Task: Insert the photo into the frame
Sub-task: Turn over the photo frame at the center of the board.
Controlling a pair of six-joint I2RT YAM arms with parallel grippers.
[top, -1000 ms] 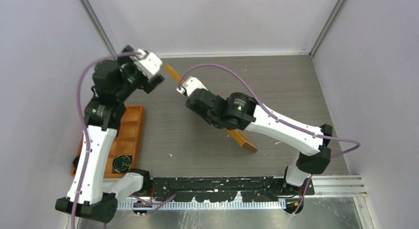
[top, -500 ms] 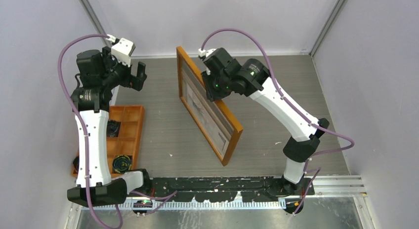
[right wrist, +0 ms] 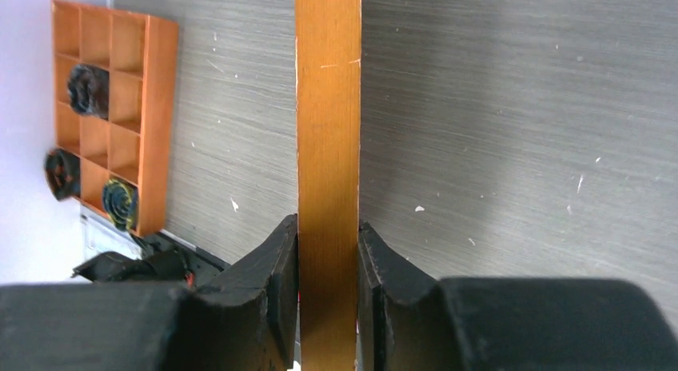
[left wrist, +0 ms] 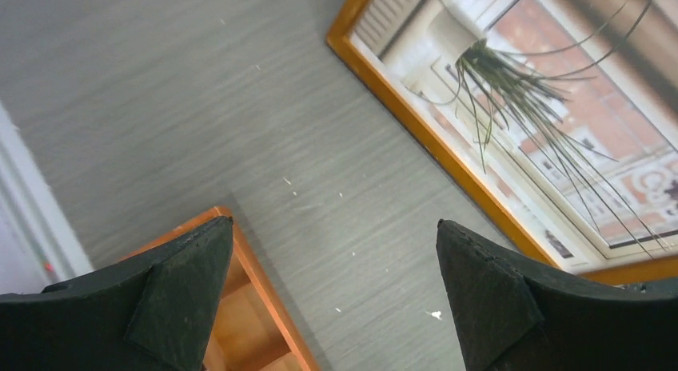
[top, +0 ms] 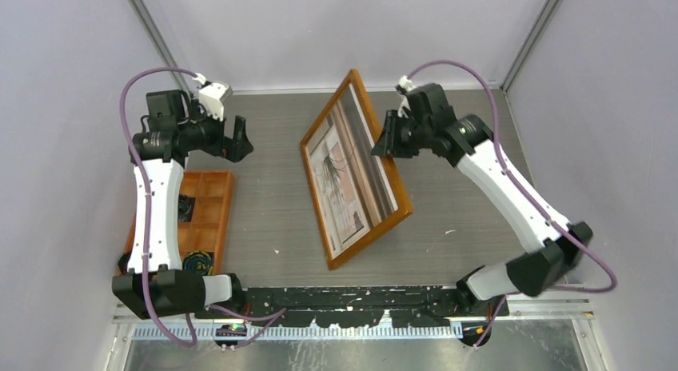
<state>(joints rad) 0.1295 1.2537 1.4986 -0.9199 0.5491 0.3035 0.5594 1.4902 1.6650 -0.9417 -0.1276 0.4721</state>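
Frame (top: pixel 372 239) more face-up than before

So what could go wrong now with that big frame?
The right gripper pinches just one thin rail of the frame, so the tilted frame might slip or swing. The photo could slide out if it sits loose. The left gripper is open and clear of it, giving no support.

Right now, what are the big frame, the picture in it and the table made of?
The frame looks like wood, smooth orange-brown, with faint grain along its rail. The photo seems to be printed paper, flat with a clear image; whether glass covers it I cannot tell. The table top is matte grey with fine streaks, likely wood-look laminate.
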